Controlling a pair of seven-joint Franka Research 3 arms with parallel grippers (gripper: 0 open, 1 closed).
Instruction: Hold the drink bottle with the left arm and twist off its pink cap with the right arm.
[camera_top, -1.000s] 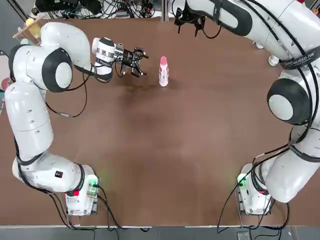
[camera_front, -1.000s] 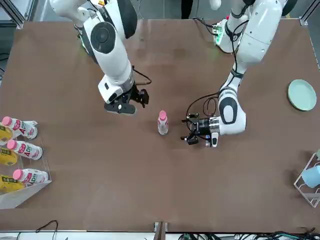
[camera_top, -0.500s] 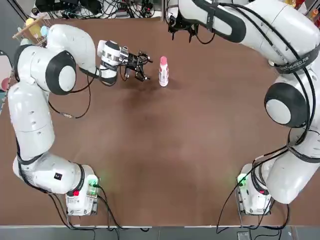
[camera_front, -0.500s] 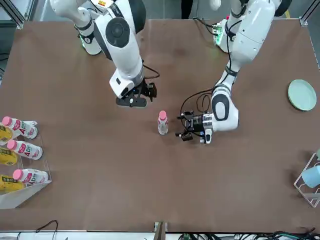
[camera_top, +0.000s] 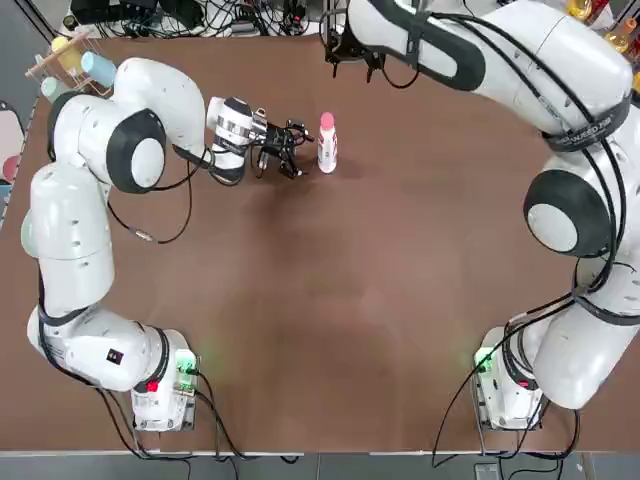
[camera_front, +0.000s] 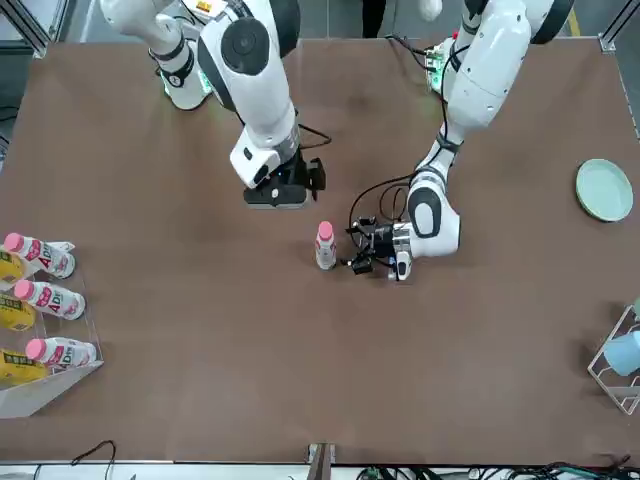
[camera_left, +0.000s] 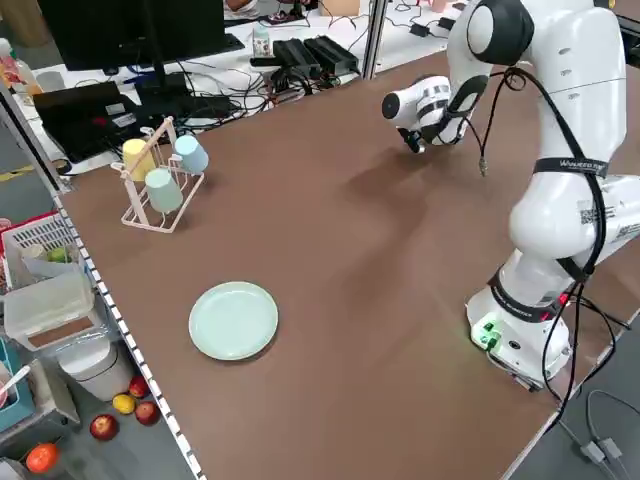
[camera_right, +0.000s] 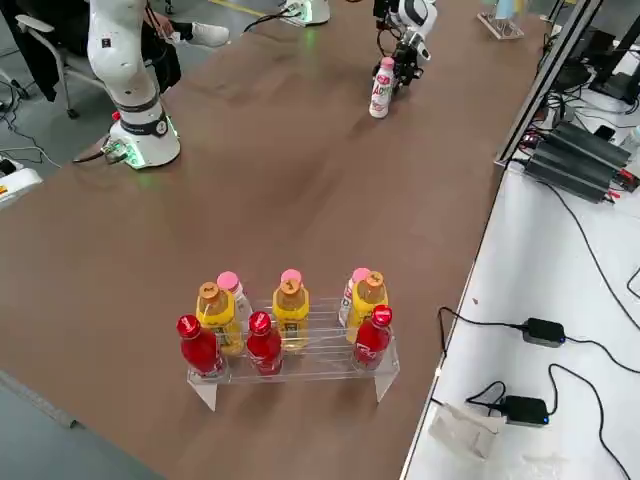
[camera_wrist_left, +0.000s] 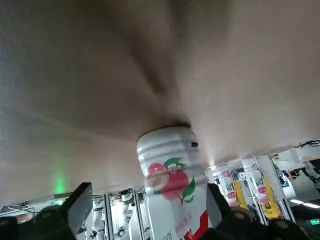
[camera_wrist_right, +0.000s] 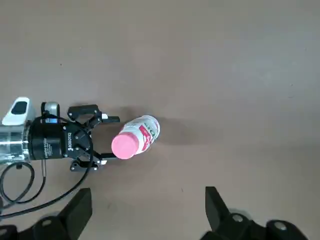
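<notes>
The left hand (camera_top: 292, 149) lies level, low over the table (camera_top: 330, 300) near its far edge, its fingers (camera_wrist_right: 107, 118) spread wide and pointing at the bottle (camera_top: 327, 146) just beside them; they grasp nothing and do not quite touch it. The bottle stands upright near the middle of the far edge, long axis vertical, with the cap (camera_top: 327, 121) on top, pointing up. The right hand (camera_front: 283, 195) hangs above, nearer the far edge, fingers released and wide apart, empty, clear of the cap.
</notes>
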